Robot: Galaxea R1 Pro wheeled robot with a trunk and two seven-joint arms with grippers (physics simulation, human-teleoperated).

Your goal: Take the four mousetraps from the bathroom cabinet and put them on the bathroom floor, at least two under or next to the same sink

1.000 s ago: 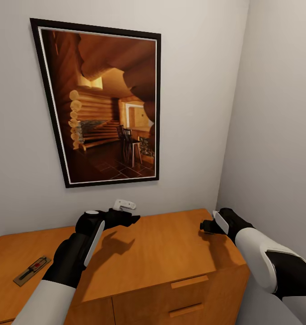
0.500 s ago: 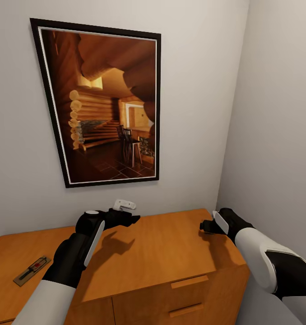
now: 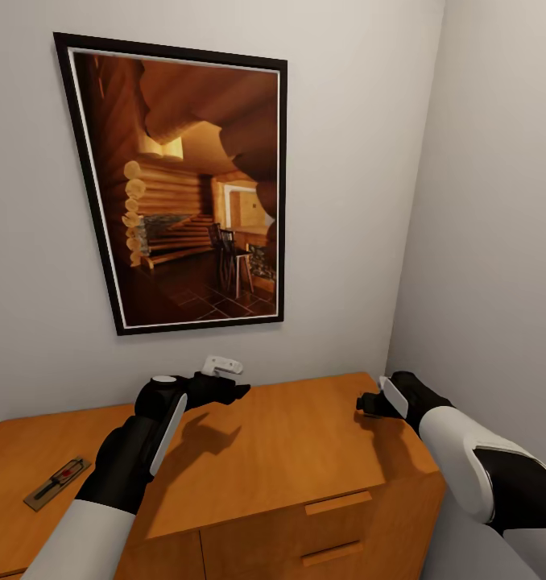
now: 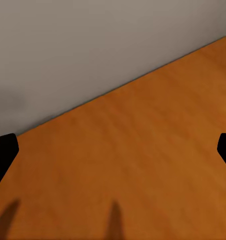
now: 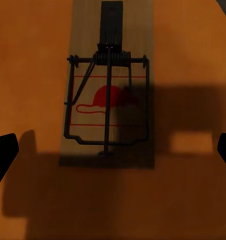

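The cabinet (image 3: pixel 305 459) stands in the room corner, back edge against the wall. One mousetrap (image 3: pixel 58 482) lies flat near its top's left edge. A second mousetrap (image 5: pixel 110 95) lies flat on the top beneath the right gripper (image 3: pixel 361 403), near the right edge. A framed picture (image 3: pixel 184 185) hangs above the back edge.

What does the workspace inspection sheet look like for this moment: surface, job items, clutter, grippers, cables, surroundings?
Surface: orange-brown cabinet top, with drawer handles showing on its front.
Job's things: one mousetrap lies flat near the top's left end in the head view; the right wrist view looks straight down on a mousetrap with a red mouse print, lying flat on the wood.
Clutter: nothing seen.
Grippers: left gripper open above bare wood near the wall; right gripper open over the top's right end, nothing between its fingers.
Cables: nothing seen.
Surroundings: framed picture of a log cabin interior on the pale wall; a room corner to the right.
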